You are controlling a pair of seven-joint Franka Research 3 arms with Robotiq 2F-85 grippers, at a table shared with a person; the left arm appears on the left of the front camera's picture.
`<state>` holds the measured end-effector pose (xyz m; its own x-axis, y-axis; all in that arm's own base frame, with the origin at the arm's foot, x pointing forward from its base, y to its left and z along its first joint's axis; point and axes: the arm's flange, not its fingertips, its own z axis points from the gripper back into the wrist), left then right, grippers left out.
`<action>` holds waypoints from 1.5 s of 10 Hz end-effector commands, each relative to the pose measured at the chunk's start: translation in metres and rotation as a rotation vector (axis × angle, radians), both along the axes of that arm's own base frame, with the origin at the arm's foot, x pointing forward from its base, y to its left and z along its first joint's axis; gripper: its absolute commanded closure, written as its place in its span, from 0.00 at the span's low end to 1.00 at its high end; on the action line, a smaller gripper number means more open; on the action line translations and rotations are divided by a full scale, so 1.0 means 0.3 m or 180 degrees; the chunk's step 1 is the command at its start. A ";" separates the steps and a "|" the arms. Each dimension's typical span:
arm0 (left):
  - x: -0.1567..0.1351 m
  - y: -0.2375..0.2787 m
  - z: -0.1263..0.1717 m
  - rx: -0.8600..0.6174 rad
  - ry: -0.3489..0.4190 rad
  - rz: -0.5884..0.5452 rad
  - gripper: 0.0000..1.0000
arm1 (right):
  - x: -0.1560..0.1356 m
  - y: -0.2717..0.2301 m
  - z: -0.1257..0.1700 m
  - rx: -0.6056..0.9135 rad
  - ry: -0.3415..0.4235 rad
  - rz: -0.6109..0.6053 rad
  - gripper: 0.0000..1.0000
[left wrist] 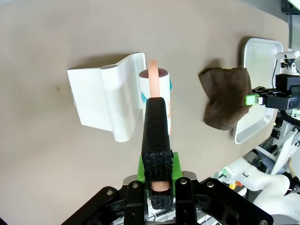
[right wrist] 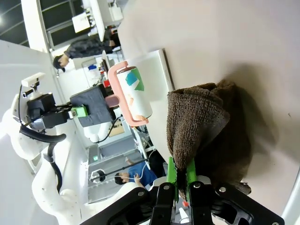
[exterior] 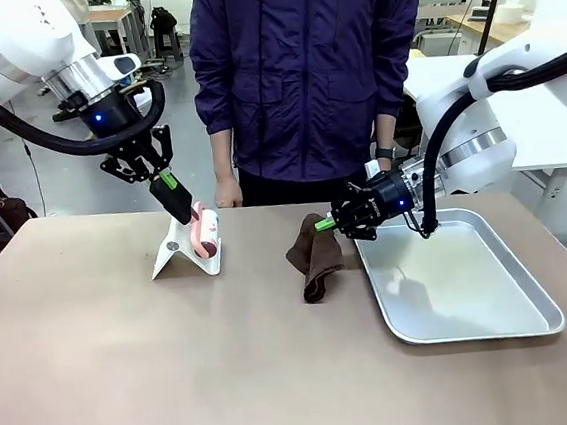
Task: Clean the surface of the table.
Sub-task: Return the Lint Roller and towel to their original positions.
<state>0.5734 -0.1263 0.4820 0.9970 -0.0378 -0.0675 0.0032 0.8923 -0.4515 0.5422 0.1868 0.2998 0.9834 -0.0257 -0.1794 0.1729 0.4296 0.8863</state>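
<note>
Brown cloth (exterior: pixel 314 255) hangs pinched in the right gripper (exterior: pixel 327 224), its lower edge on the table (exterior: pixel 128 368) beside the metal tray (exterior: pixel 496 328), ready for wiping, while the left gripper (exterior: pixel 185 214) clamps the pink handle of a lint roller (exterior: pixel 206 234) over its white stand (exterior: pixel 172 251).

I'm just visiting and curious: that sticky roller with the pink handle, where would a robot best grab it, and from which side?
By the pink handle, from above. The handle is a thin bar that fits between two fingers, while the roll is wide and probably sticky. The roller is held up off the table by its white stand, handle up. The left hand grips it just so, shut on the handle.
</note>
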 end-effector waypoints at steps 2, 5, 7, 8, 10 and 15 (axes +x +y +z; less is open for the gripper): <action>0.022 -0.028 -0.054 -0.0010 -0.0001 -0.0026 0.78 | 0.031 0.025 -0.053 -0.0131 0.0060 -0.0149 0.92; 0.045 -0.013 -0.099 -0.0010 0.0012 0.0010 0.78 | 0.004 0.001 -0.033 -0.0045 0.0031 -0.0031 0.92; 0.053 -0.031 -0.119 -0.0011 0.0010 -0.0018 0.78 | 0.004 0.001 -0.033 -0.0045 0.0031 -0.0031 0.92; 0.057 -0.044 -0.127 0.0019 0.0014 -0.0014 0.78 | 0.004 0.001 -0.033 -0.0045 0.0031 -0.0031 0.92; 0.064 -0.061 -0.136 0.0069 0.0038 0.0030 0.78 | 0.004 0.001 -0.033 -0.0045 0.0031 -0.0031 0.92; 0.059 -0.050 -0.152 0.0067 -0.0061 0.0123 0.78 | 0.004 0.001 -0.033 -0.0045 0.0031 -0.0031 0.92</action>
<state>0.5923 -0.1384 0.4396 0.9976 -0.0224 -0.0661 -0.0091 0.8970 -0.4420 0.5445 0.1872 0.2854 0.9807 -0.0447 -0.1901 0.1899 0.4449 0.8752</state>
